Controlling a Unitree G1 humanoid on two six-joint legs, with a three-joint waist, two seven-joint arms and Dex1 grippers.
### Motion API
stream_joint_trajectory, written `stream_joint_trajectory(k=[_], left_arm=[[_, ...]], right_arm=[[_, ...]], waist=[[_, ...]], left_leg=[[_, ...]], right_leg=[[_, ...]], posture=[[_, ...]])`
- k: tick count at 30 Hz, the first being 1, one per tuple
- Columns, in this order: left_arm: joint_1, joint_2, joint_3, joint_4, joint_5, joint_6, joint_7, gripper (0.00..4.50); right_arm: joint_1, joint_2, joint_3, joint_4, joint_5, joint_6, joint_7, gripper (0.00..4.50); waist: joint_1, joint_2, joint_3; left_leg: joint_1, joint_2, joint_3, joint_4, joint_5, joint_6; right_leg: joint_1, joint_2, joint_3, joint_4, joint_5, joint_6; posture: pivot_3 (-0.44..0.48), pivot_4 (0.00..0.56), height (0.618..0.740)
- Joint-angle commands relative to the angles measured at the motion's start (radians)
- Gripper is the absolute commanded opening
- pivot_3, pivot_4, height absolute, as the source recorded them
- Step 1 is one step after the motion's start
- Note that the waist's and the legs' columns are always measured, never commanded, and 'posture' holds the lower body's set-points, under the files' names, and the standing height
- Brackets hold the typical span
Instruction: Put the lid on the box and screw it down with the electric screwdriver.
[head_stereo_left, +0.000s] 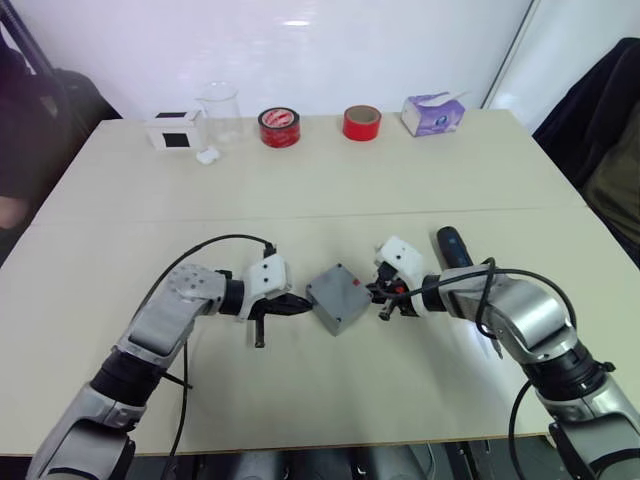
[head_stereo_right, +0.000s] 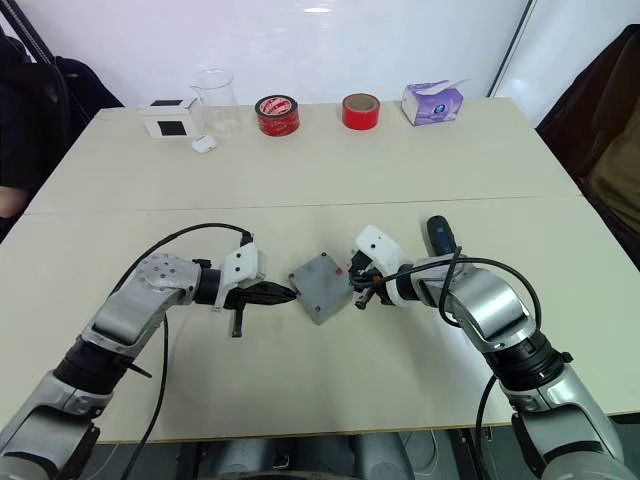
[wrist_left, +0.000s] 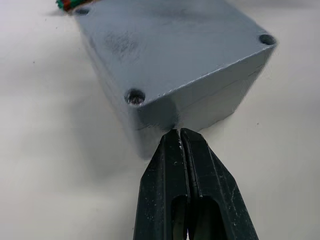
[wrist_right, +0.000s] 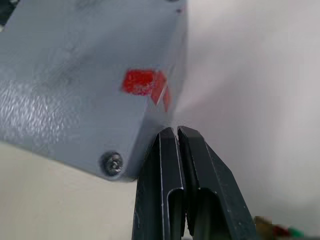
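The grey box stands in the middle of the table with the lid lying flat on top of it; a red mark shows on the lid. A screw head sits in one corner hole. My left gripper is shut, its tips touching the box's left corner just under the lid seam. My right gripper is shut too, its tips against the opposite corner. The black electric screwdriver lies on the table behind my right forearm.
Along the far edge stand a white box with a black face, a clear beaker, two red tape rolls and a tissue box. Small green-brown parts lie near the box. A person's arm shows at the left.
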Motion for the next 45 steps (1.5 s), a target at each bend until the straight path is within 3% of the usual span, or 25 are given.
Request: stream_joint_trajectory(k=[1,16,22,27,30,33,38,39,45], left_arm=[[-0.035,-0.006,0.011,0.002,0.005,-0.023,0.003,0.00],[-0.048,-0.001,0.011,0.046,0.030,-0.061,-0.006,0.00],[-0.032,0.042,0.058,-0.021,-0.012,-0.021,-0.023,0.00],[-0.042,0.048,0.111,-0.072,-0.075,0.023,-0.016,0.00],[-0.077,0.054,0.149,-0.131,-0.140,0.082,-0.022,0.00],[-0.112,0.046,0.169,-0.154,-0.172,0.112,-0.005,0.00],[-0.157,0.027,0.180,-0.178,-0.209,0.155,0.023,0.00],[-0.161,0.027,0.179,-0.180,-0.210,0.157,0.026,0.00],[-0.167,0.026,0.170,-0.178,-0.205,0.154,0.038,0.00]], right_arm=[[0.003,0.004,-0.030,-0.095,0.044,0.036,0.019,0.07],[0.014,0.022,-0.042,-0.163,0.067,0.104,-0.004,0.07],[0.017,-0.040,-0.106,-0.126,0.009,0.009,-0.018,0.07],[0.024,-0.026,-0.169,-0.056,-0.025,-0.104,-0.036,0.07],[0.012,0.003,-0.191,0.037,-0.055,-0.189,-0.046,0.76],[0.003,0.033,-0.205,0.105,-0.074,-0.239,-0.065,2.21],[-0.025,0.097,-0.234,0.219,-0.078,-0.274,-0.087,4.25],[-0.032,0.107,-0.237,0.240,-0.074,-0.276,-0.084,4.42],[-0.078,0.151,-0.251,0.338,-0.078,-0.295,-0.087,4.42]], waist=[[0.000,0.000,0.000],[0.000,0.000,0.000],[0.000,0.000,0.000],[0.000,0.000,0.000],[-0.001,0.000,0.000],[0.001,-0.001,0.000],[-0.002,-0.001,0.000],[-0.003,-0.001,0.000],[-0.003,-0.001,0.000]], left_leg=[[0.000,0.000,0.000,0.000,0.000,0.000],[0.000,0.000,0.000,0.000,0.000,0.000],[0.000,0.000,0.000,0.000,0.000,0.000],[0.000,0.000,0.000,0.000,0.000,0.000],[0.000,0.000,0.000,0.000,0.000,0.000],[0.000,0.000,0.000,0.000,0.000,-0.001],[0.000,0.000,0.000,0.000,0.001,-0.001],[0.000,0.000,0.000,0.000,0.001,-0.001],[0.000,0.000,0.000,0.000,0.001,-0.002]], right_leg=[[0.000,0.000,0.000,0.000,0.000,0.000],[0.000,0.000,0.000,0.000,0.000,0.000],[0.000,0.000,0.000,0.000,0.000,0.000],[0.000,0.000,0.000,0.000,0.000,0.000],[0.000,0.000,0.000,0.000,0.000,0.000],[0.000,0.000,0.000,0.001,0.000,0.000],[0.000,0.001,0.000,0.001,0.000,0.000],[0.000,0.001,0.000,0.001,0.000,0.000],[0.000,0.001,0.000,0.001,0.000,0.000]], posture=[[0.000,0.150,0.740],[0.000,0.150,0.740],[0.000,0.150,0.740],[0.000,0.150,0.740],[0.000,0.150,0.740],[0.000,0.150,0.740],[0.000,0.150,0.740],[0.000,0.150,0.740],[0.000,0.150,0.740]])
